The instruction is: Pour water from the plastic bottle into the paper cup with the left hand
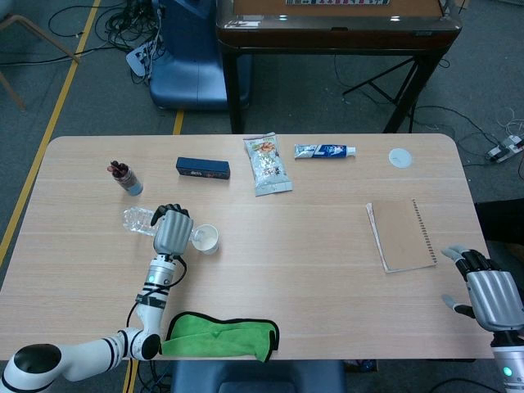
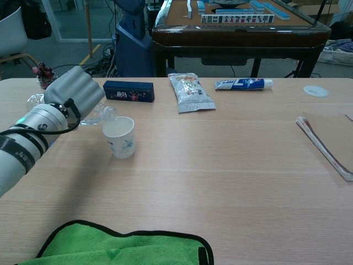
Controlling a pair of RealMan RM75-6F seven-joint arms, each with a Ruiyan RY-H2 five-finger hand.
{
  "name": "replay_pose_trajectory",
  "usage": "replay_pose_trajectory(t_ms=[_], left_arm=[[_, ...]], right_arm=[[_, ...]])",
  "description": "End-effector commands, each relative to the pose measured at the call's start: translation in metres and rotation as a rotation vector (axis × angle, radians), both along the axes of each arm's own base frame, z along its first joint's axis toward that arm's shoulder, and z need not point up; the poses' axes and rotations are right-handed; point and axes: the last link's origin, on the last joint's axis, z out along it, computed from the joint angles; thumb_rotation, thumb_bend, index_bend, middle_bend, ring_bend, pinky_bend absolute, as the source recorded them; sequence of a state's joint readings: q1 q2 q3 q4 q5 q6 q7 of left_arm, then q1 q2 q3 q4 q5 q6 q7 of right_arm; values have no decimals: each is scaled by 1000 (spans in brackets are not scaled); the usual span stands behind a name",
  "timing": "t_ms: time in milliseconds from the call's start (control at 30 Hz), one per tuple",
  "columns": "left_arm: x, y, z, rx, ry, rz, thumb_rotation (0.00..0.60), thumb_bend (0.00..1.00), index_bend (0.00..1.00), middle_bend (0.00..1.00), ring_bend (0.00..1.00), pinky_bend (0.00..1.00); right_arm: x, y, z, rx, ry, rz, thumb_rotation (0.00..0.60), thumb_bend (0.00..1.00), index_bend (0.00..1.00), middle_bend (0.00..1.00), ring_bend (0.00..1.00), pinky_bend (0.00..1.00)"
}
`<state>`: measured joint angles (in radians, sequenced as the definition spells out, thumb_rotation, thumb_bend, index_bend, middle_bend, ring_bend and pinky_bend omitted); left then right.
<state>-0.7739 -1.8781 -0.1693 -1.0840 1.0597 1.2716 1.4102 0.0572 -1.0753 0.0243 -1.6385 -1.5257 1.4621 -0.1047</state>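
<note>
Head view: the left hand (image 1: 172, 232) grips the bottle (image 1: 137, 219), which lies tipped sideways with its mouth at the rim of the cup (image 1: 206, 238) on the surface (image 1: 311, 262). The right hand (image 1: 490, 295) hovers at the near right edge, fingers apart, holding nothing.

Chest view: the left hand (image 2: 74, 95) wraps the bottle (image 2: 102, 114), its neck touching the cup's (image 2: 120, 137) rim. A green cloth (image 2: 121, 249) lies at the near edge.

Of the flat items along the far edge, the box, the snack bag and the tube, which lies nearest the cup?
The dark blue box: it lies just behind the paper cup, while the snack bag and toothpaste tube sit further right.
</note>
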Motion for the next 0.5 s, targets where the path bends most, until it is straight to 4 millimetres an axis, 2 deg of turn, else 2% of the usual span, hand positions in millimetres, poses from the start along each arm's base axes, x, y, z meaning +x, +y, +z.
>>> replay_pose_trajectory(t_ms=[33,500], left_arm=[[1,1,0,7,9,-4,600,0,530,582,554,720],[0,2,1,13,86,-24,600,0,533,584,554,721]], right_arm=[[0,0,0,1,0,-1,600,11,254,229,210,390],[0,0,-2,6,2,0,600,11,254,229,210,390]])
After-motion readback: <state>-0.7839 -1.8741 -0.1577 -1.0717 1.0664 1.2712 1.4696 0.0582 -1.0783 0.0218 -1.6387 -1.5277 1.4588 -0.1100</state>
